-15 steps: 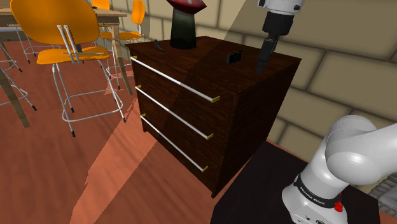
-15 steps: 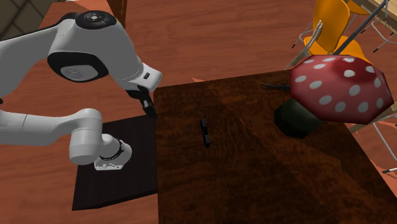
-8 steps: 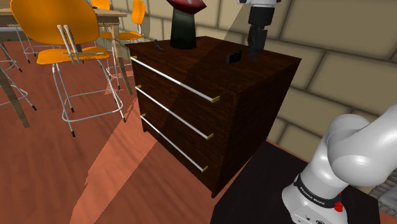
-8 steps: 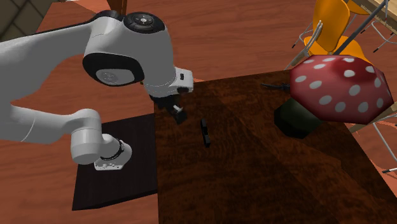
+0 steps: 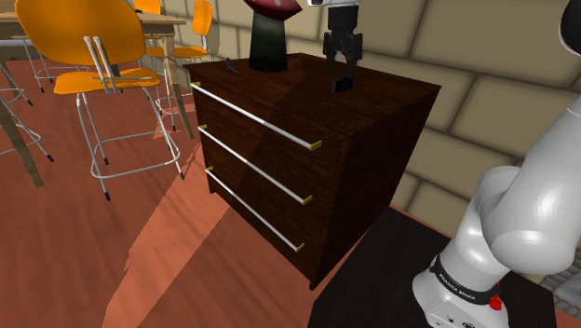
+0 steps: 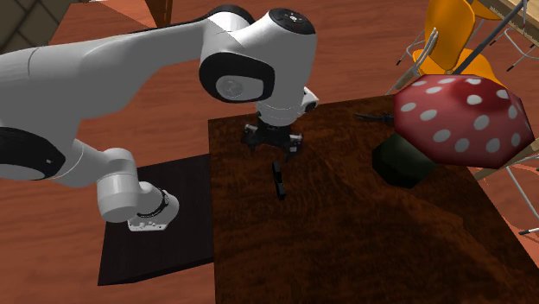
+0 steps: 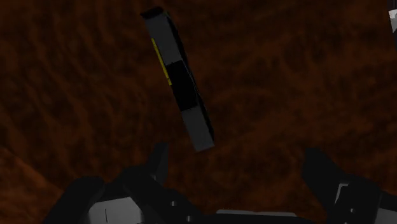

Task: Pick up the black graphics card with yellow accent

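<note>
Spotted thin black graphics card with yellow stripe (image 7: 181,83) on top of dark wooden three-drawer chest (image 5: 279,88). Probably standing on its long edge, hard to confirm from above. Placed it on the half of the top nearer the robot's stand, well apart from red white-spotted mushroom lamp (image 6: 458,108). Found mostly black two-finger gripper (image 5: 342,58) hanging just above the card, spread wide, clamped on nothing. Saw near end of card about level with the fingertips in wrist view, no contact. Noted orange metal-legged chairs (image 5: 79,33) beside chest.
</note>
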Tool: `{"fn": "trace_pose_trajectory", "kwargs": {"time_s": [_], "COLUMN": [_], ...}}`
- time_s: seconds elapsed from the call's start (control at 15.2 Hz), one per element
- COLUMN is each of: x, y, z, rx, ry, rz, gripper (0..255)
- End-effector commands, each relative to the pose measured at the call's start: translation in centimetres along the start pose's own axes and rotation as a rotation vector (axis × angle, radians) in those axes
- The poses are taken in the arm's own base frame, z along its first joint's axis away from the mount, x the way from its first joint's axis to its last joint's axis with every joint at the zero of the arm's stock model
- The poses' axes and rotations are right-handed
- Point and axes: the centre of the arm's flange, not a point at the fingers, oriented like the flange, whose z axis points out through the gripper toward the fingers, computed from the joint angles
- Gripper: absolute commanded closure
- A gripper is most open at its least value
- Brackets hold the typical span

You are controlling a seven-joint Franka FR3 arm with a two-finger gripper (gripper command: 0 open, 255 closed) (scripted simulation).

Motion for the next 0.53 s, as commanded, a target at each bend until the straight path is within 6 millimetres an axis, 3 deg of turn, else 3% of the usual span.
{"fn": "trace_pose_trajectory", "kwargs": {"time_s": [0.0,0.46], "x": [1.0,1.5], "y": [1.7,2.0], "z": [0.1,4.1], "rx": [0.007,0.007], "ry": [-0.018,-0.018], "rz": [-0.092,-0.092], "gripper": [0,0]}}
